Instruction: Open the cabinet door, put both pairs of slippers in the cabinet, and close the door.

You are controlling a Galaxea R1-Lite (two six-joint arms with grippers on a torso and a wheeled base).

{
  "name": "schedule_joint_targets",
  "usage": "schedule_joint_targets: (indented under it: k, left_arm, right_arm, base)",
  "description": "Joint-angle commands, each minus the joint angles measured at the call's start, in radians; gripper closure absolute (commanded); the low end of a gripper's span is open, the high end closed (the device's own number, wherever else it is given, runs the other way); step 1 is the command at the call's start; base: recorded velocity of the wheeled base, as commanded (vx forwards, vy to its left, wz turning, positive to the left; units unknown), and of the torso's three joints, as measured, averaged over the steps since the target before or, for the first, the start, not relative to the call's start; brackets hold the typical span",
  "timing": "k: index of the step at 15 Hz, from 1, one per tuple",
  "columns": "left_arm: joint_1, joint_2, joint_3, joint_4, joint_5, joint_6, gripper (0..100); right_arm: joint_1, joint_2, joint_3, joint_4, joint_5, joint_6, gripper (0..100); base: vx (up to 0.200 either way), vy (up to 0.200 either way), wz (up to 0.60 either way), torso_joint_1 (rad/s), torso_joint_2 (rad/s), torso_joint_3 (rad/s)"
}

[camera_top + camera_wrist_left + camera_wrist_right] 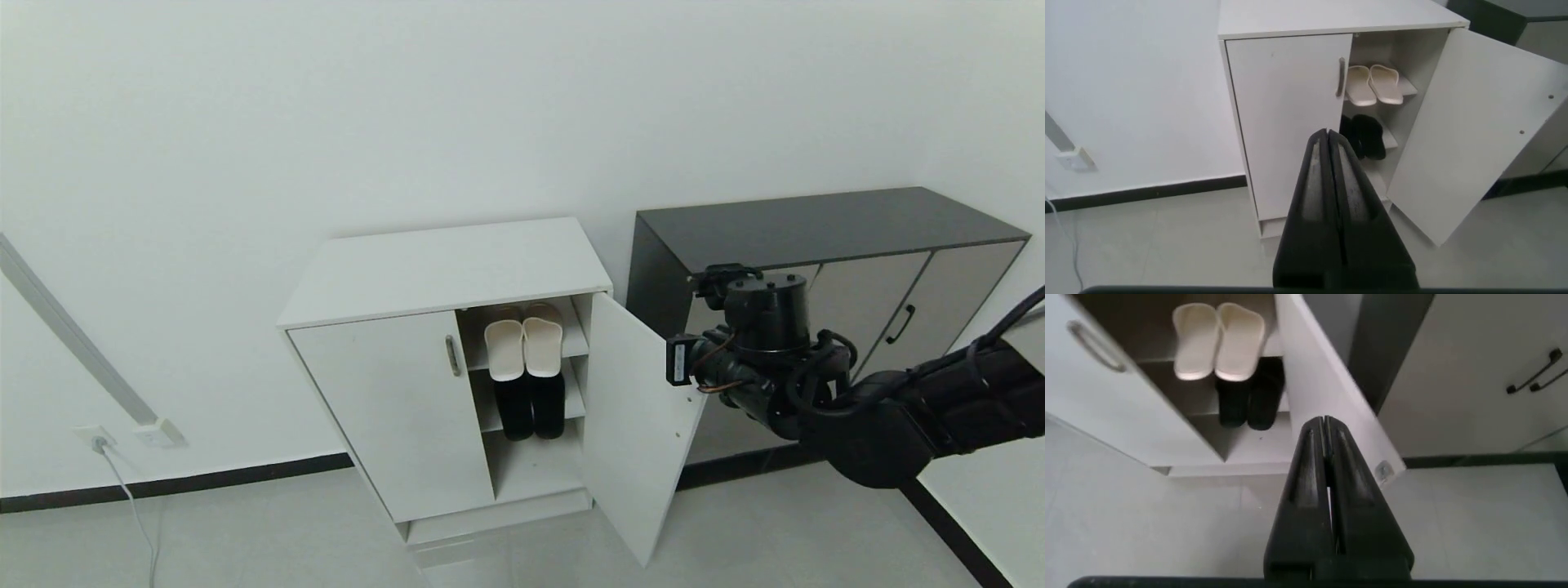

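Right wrist view, R jaws shut, empty, nr cabinet door (1335, 376)

I read the cabinet (445, 269) as plain white all over, with a silver handle (451, 355). 1 pair of cream slippers (523, 347) and 1 pair of black slippers (531, 406) show inside. The sideboard (816, 220) has a dark grey top and pale grey doors. The floor (245, 531) is light grey and the skirting (204, 478) black. My left end effector (1328, 135) and right end effector (1324, 420) are both black.
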Motion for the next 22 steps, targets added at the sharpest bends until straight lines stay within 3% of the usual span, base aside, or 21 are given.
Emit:
schedule_joint_targets:
  k: [1, 3, 11, 22]
  left_arm:
    - [0.0, 0.001, 0.0, 0.0, 0.0, -0.002, 100]
    - [0.0, 0.001, 0.0, 0.0, 0.0, -0.002, 100]
    - [0.0, 0.001, 0.0, 0.0, 0.002, -0.002, 100]
    - [0.0, 0.001, 0.0, 0.0, 0.002, -0.003, 100]
  right_arm:
    - [-0.066, 0.074, -0.044, 0.0, 0.017, 0.013, 100]
    - [-0.105, 0.106, -0.064, -0.002, 0.063, 0.016, 100]
    - [-0.183, 0.218, -0.141, -0.003, 0.077, 0.021, 100]
    - [-0.18, 0.255, -0.145, -0.002, 0.084, 0.018, 100]
  base:
    - [0.0, 0.0, 0.0, 0.0, 0.0, 0.0]
    - [0.0, 0.0, 0.0, 0.0, 0.0, 0.0]
    - [0.0, 0.0, 0.0, 0.0, 0.0, 0.0]
    - [0.0, 0.0, 0.0, 0.0, 0.0, 0.0]
